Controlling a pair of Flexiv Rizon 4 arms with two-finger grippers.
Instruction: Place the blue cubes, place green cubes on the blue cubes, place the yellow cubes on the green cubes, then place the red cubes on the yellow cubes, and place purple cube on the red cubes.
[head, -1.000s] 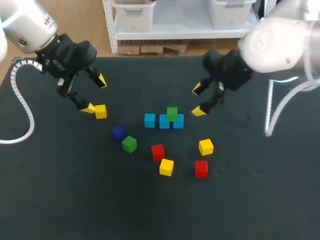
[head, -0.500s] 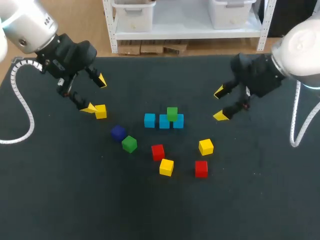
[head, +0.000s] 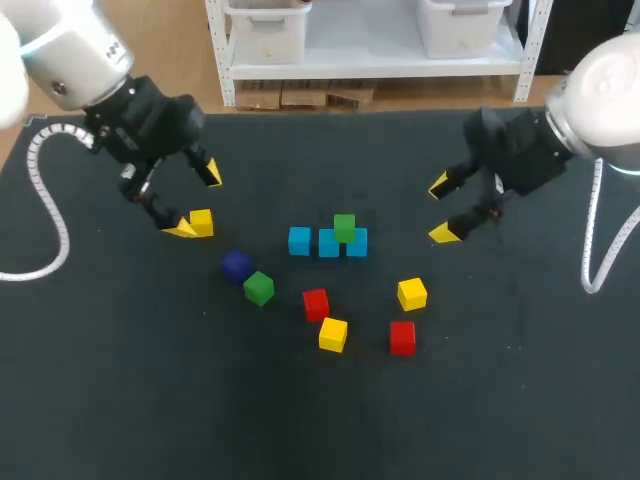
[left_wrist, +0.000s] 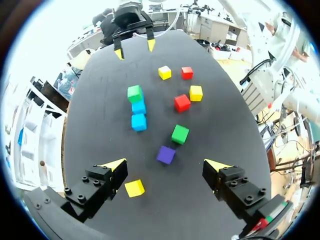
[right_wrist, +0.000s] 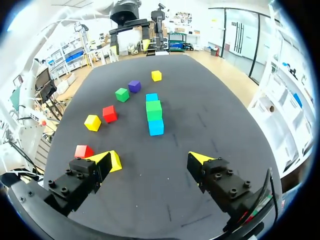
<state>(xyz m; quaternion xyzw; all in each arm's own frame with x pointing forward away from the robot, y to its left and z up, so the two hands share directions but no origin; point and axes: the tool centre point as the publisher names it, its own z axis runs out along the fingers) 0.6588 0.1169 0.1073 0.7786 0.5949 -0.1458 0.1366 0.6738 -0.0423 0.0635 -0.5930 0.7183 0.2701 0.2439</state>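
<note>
The worktop (head: 130, 400) is a flat, dull black surface that fills the head view from side to side. Eleven cubes lie on it.

There are three blue cubes (head: 299, 240), set close together in a row near the middle. There are two green ones. The stacked green cube (head: 344, 227) sits on top of the row toward its right end. The loose green cube (head: 259, 288) lies on the worktop in front of the row and to its left. Just beside that one is the single purple cube (head: 236, 264).

There are two red ones. The near red cube (head: 316, 303) lies in front of the row, and the far red cube (head: 403, 337) lies further right and closer to the front edge.

There are three yellow ones. The front yellow cube (head: 333, 334) is just beside the near red cube. The right yellow cube (head: 412, 293) is just behind the far red cube. The left yellow cube (head: 201, 222) lies off by itself, well to the left of the row.

The left gripper (head: 196, 200) hangs over that left yellow cube with its fingers spread wide. One yellow tip is just beside the cube, and nothing is held. The right gripper (head: 441, 208) is also spread apart. It holds nothing and hangs over bare worktop to the right of the blue row, apart from every cube.
</note>
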